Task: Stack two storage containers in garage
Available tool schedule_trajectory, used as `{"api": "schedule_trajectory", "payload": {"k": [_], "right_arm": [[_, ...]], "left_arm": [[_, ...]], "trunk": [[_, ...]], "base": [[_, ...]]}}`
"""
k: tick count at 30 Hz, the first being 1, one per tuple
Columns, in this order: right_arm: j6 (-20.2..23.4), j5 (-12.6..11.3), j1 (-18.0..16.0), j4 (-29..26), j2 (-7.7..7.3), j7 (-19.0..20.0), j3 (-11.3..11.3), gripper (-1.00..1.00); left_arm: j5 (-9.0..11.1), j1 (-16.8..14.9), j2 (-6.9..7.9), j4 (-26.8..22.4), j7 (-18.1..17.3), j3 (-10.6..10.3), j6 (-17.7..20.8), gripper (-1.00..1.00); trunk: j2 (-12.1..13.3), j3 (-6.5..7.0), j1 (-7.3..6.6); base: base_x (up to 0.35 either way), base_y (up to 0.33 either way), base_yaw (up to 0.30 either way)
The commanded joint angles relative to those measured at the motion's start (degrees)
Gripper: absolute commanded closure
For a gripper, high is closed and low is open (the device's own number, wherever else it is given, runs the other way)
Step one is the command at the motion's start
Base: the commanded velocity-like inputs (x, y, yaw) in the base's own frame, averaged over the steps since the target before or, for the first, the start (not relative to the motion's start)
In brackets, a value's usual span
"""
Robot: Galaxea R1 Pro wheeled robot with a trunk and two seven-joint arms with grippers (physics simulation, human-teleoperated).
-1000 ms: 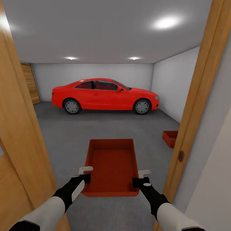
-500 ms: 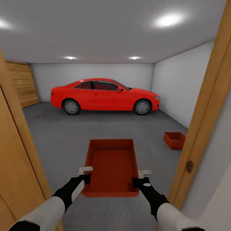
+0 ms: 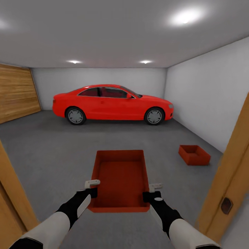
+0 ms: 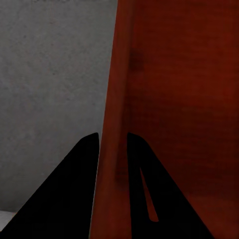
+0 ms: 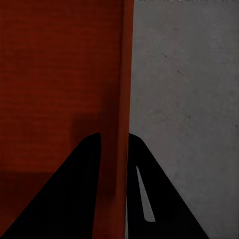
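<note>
Left gripper and right gripper clamping opposite walls of held container above garage floor, second container sitting near right wall, red car parked beyond

**Garage floor and what rests on it**

Ahead of you spreads the floor — dark grey, mottled concrete running from the doorway to the white back wall and the side wall at your right. The red car stands on it at the far end, side-on, all of its visible wheels down on the concrete, close before the back wall. One orange-red storage container sits on the floor near the right-hand wall — open top up, well apart from the car and nearer to you than it. In both wrist views the same grey, speckled concrete shows below.
</note>
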Motion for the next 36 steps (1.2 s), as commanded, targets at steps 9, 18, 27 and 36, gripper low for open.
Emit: {"api": "schedule_trajectory", "payload": {"k": [9,18,27,36], "right_arm": [[0.4,-0.2,0.0,-0.2,-0.01,0.9,0.4,1.0],[0.4,-0.2,0.0,-0.2,0.0,0.9,0.4,1.0],[0.4,-0.2,0.0,-0.2,0.01,0.9,0.4,1.0],[0.3,-0.2,0.0,-0.2,-0.02,0.9,0.4,1.0]], "left_arm": [[-1.3,-0.1,0.03,-0.2,1.6,4.3,0.5,1.0],[-1.3,-0.1,0.03,-0.2,1.6,4.2,0.5,1.0],[-1.3,-0.1,0.03,-0.2,1.6,4.3,0.5,1.0],[-1.3,-0.1,0.05,-0.2,1.6,4.3,0.5,1.0]], "trunk": [[-0.1,-0.03,0.04],[-0.1,-0.02,0.04],[-0.1,-0.02,0.04],[-0.1,-0.02,0.04]], "base": [[0.32,0.0,0.062],[0.32,0.0,0.011],[0.32,0.0,0.0],[0.32,0.0,0.0]]}}
